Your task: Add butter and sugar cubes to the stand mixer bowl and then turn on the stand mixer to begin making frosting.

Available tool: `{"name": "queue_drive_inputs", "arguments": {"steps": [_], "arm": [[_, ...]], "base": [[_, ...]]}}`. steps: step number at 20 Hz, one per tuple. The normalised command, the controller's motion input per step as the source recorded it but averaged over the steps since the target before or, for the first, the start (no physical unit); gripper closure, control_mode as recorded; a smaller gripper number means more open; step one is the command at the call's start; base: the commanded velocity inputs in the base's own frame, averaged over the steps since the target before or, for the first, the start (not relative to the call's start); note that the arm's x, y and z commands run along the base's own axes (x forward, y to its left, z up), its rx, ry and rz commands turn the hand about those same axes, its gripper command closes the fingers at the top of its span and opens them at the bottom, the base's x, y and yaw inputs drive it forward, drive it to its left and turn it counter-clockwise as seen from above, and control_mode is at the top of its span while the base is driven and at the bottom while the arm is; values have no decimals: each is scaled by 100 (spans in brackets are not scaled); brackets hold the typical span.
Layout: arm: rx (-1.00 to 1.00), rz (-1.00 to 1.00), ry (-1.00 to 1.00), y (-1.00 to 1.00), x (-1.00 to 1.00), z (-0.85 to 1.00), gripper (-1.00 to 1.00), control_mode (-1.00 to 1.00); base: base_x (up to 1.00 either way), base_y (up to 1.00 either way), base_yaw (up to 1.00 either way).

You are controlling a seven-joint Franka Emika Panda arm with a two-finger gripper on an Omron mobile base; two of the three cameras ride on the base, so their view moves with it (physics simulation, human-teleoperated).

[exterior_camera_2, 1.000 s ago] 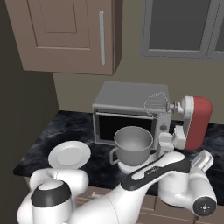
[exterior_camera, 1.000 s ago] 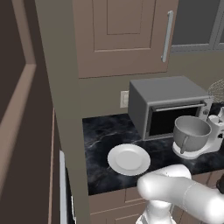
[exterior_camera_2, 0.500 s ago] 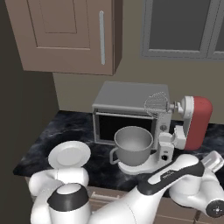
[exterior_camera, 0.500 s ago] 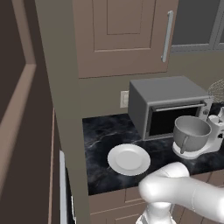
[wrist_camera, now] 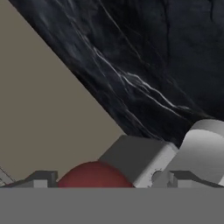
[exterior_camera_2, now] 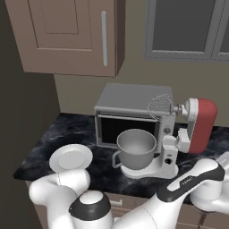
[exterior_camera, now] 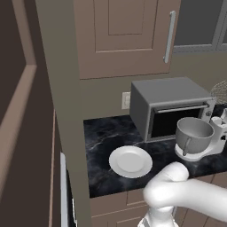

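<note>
Red stand mixer [exterior_camera_2: 197, 129] head shows from the right; left view crops it.

Black marble counter [wrist_camera: 144, 57], tan wall [wrist_camera: 43, 122], red mixer head [wrist_camera: 94, 176]

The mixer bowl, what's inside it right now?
The mixer bowl looks empty: only its bare grey inner wall shows, with no butter or sugar in sight. Its very bottom is hidden by the near rim in both base views.

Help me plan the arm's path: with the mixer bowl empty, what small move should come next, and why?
Probably swing the hand back to search for the butter. The stand mixer bowl looks empty, the white plate is bare, and the hand view looks past the stand mixer at bare counter.
</note>
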Motion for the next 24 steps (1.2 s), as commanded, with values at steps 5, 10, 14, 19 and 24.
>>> {"name": "queue_drive_inputs", "arguments": {"steps": [5,10,14,19,24], "arm": [[8,9,0,-2,16,0,-100,-100],[5,7,2,0,26,0,-100,-100],[4,2,7,2,26,2,-100,-100],[4,2,5,0,21,0,-100,-100],[2,3,4,0,15,0,-100,-100]], "base": [[0,0,0],[0,0,0],[0,0,0],[0,0,0],[0,0,0]]}}
